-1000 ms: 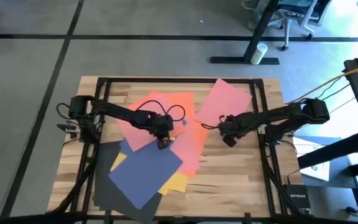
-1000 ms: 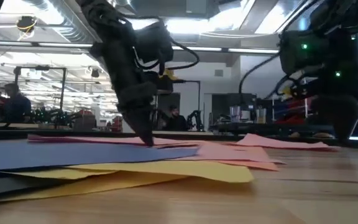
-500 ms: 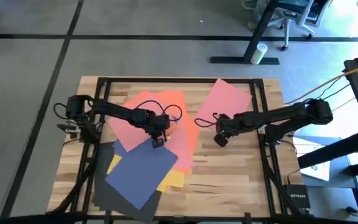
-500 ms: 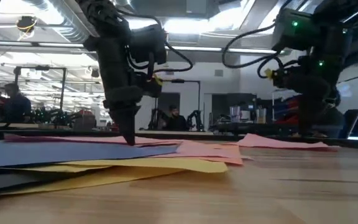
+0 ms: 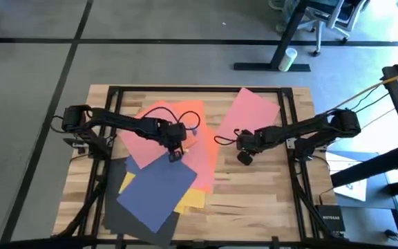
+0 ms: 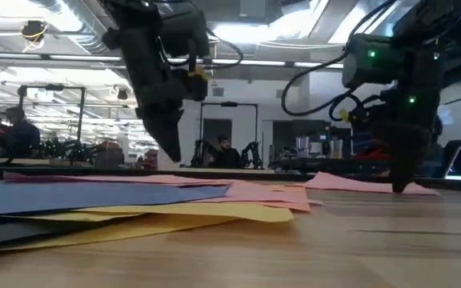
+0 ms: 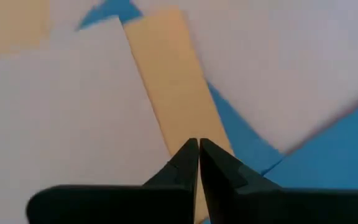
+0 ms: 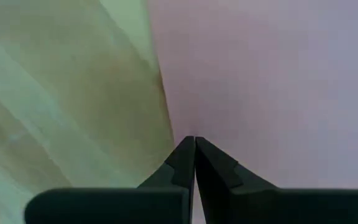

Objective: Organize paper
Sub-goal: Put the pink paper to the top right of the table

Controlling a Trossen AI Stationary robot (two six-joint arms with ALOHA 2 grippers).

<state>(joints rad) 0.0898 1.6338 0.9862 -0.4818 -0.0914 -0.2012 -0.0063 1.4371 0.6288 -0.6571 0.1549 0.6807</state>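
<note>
My wooden table (image 5: 268,187) stands on a grey concrete floor (image 5: 150,62) crossed by dark seam lines. Beyond the table's far right corner I see a dark desk leg with a flat foot (image 5: 271,67), a pale cylindrical cup (image 5: 287,58) lying beside it, and an office chair base (image 5: 327,21) farther off. Across the table at its own height, the room shows ceiling strip lights (image 6: 238,32), exposed ducting (image 6: 46,16) and distant workbenches (image 6: 62,148).

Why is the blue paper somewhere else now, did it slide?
Yes. The blue paper slid toward the table's left edge, dragged by the left end effector.
</note>
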